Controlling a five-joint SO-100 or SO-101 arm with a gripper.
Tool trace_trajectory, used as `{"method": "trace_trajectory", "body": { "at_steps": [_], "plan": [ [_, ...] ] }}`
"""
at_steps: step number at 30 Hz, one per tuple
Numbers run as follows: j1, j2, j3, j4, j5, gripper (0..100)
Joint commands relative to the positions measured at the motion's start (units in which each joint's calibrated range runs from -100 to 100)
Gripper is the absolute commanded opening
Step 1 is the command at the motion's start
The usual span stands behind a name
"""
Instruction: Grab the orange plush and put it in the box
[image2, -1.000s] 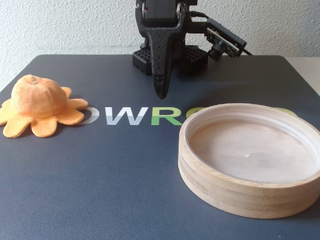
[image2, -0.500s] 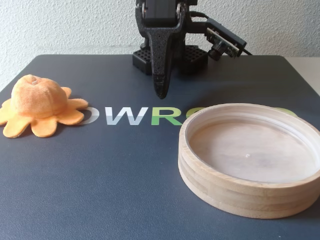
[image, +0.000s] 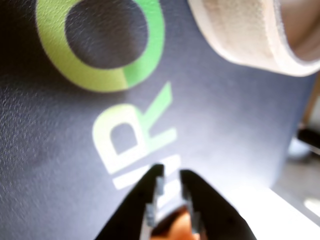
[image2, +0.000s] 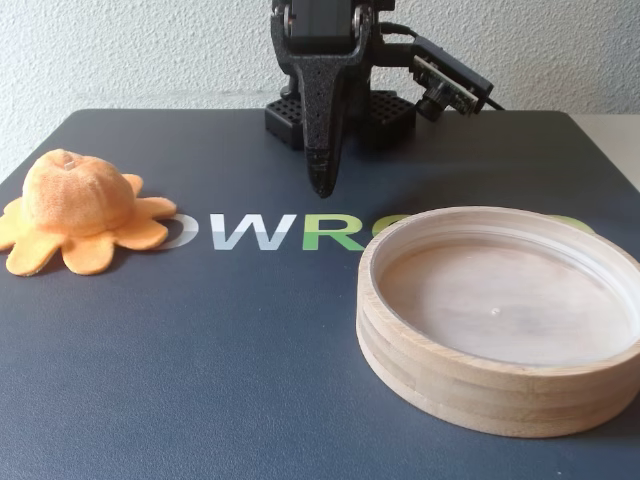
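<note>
The orange plush (image2: 78, 210) lies on the dark mat at the far left of the fixed view, dome up with its flaps spread flat. It is partly in the wrist view. The box (image2: 470, 390), a shallow round wooden tray, stands empty at the front right; its rim also shows at the top right of the wrist view (image: 250, 35). My gripper (image2: 320, 185) hangs point-down above the mat's lettering, between plush and box and touching neither. Its jaws are together and hold nothing. In the wrist view the gripper (image: 171, 172) shows only a narrow slit, with the plush an orange blur low between the jaws.
The dark blue mat (image2: 200, 340) carries white and green letters (image2: 300, 232). The arm's base (image2: 385, 118) stands at the back centre before a white wall. The mat's right edge and a pale tabletop (image: 295, 180) show in the wrist view.
</note>
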Motion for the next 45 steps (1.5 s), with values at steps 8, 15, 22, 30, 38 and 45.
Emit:
{"method": "trace_trajectory", "body": {
  "at_steps": [8,15,22,30,38,45],
  "plan": [
    [-0.4,-0.4,0.7,0.2,0.1,3],
    [-0.1,-0.4,0.5,0.2,-0.3,3],
    [0.3,0.9,-5.3,0.3,-0.1,4],
    [7.1,33.5,-25.2,-4.1,-0.3,8],
    [18.1,66.1,-50.1,-2.0,-1.5,36],
    [25.0,79.1,-61.7,-0.5,-1.9,44]
  ]
}}
